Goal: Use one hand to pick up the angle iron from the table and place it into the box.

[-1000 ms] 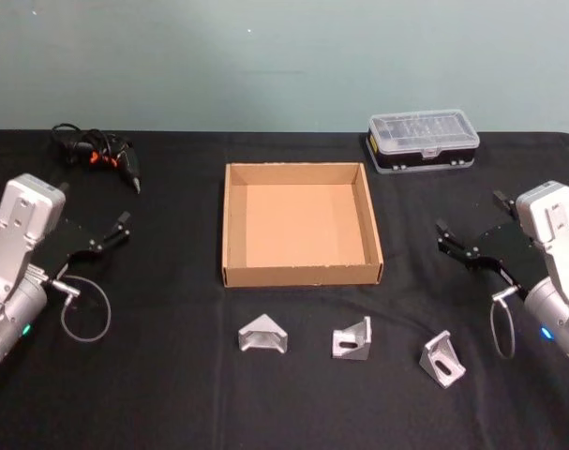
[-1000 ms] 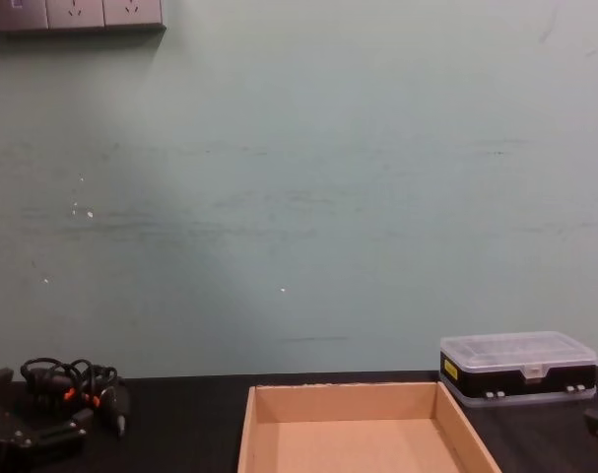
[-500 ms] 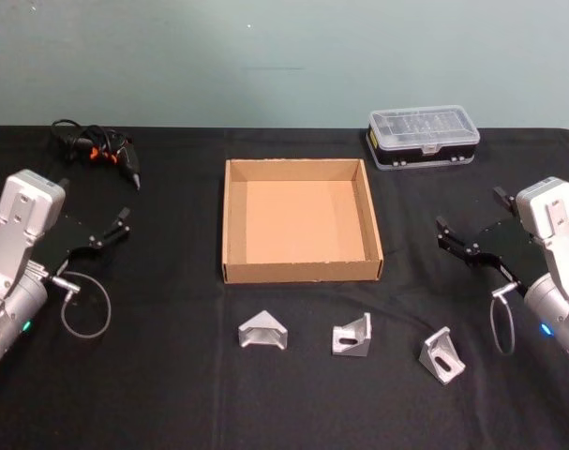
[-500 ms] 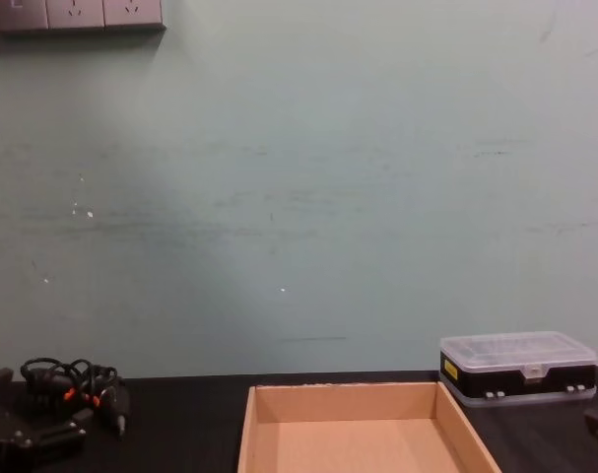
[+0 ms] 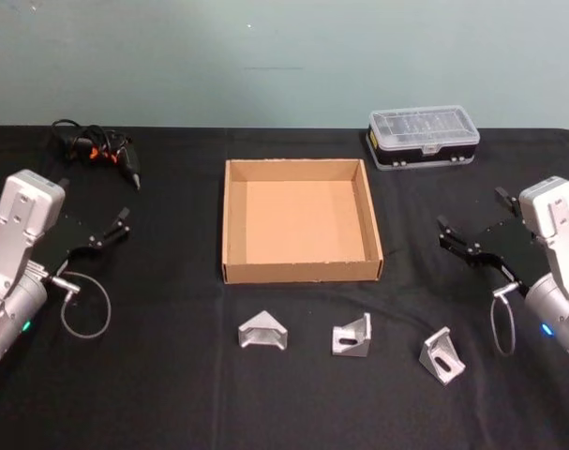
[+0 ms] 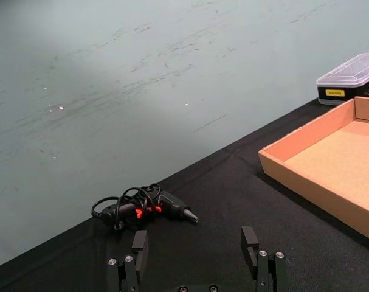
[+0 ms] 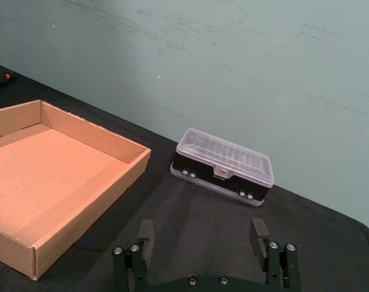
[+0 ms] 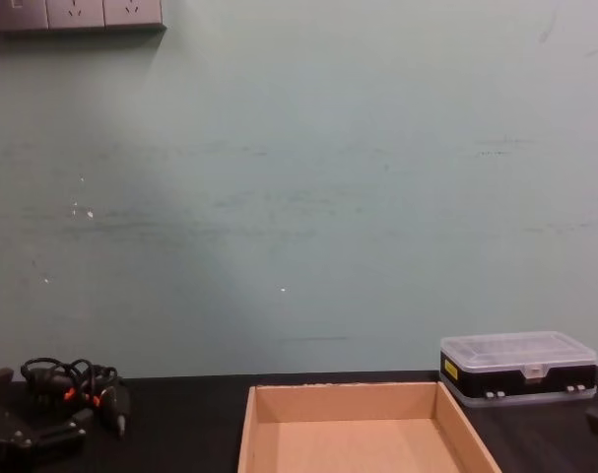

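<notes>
Three angle irons (image 5: 351, 337) before the box (image 5: 301, 273); left claw (image 6: 195, 246), right claw (image 7: 202, 234) apparently spread.

- desk (image 5: 172, 394): smooth, matt black surface.
- box (image 5: 303, 273): plain tan cardboard, matt.
- angle irons (image 5: 350, 336): dull silver-grey metal, smooth faces.
- case (image 5: 423, 136): black plastic, glossy clear lid.

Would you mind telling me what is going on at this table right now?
Nothing is being handled yet. The left gripper and the right gripper are at opposite sides of the table, fingers open and holding nothing. The cardboard box stands empty in the middle. In front of it, nearer the robot, the left angle iron, the middle angle iron and the right angle iron lie in a row on the table.
</notes>
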Action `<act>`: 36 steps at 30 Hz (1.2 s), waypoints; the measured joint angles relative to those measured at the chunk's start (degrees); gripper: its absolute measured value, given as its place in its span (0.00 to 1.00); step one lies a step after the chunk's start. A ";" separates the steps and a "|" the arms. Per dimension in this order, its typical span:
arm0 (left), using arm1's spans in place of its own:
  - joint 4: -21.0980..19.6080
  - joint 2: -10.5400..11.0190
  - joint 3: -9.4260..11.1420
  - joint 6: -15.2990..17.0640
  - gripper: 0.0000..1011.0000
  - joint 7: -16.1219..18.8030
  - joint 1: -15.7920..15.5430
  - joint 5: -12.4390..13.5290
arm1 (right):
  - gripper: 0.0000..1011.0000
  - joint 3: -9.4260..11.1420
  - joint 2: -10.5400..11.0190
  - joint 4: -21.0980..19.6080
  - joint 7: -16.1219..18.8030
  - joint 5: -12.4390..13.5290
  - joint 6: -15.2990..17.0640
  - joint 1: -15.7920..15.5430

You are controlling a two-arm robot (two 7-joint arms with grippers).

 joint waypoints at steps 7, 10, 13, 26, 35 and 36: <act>0.00 0.00 0.00 0.00 0.99 0.00 0.00 0.00 | 0.99 1.73 0.84 -3.33 0.63 0.06 2.13 -1.63; 0.00 0.00 0.00 0.00 0.99 0.00 0.00 0.00 | 0.99 2.31 1.64 -5.28 0.90 -0.03 3.26 -2.40; 0.00 0.00 0.00 0.00 0.99 0.00 0.00 0.00 | 0.99 3.25 2.99 -8.32 1.47 0.04 4.73 -3.80; 0.00 0.00 0.00 0.00 0.99 0.00 0.00 0.00 | 0.99 9.00 10.50 -22.25 6.57 3.66 11.84 -11.02; 0.00 0.00 0.00 -0.01 0.99 0.00 0.00 0.00 | 0.99 14.59 13.06 -29.55 11.99 13.45 20.07 -16.76; 0.00 0.00 0.00 -0.01 0.99 0.00 0.00 0.00 | 0.99 15.54 13.18 -30.63 12.64 15.30 21.93 -17.88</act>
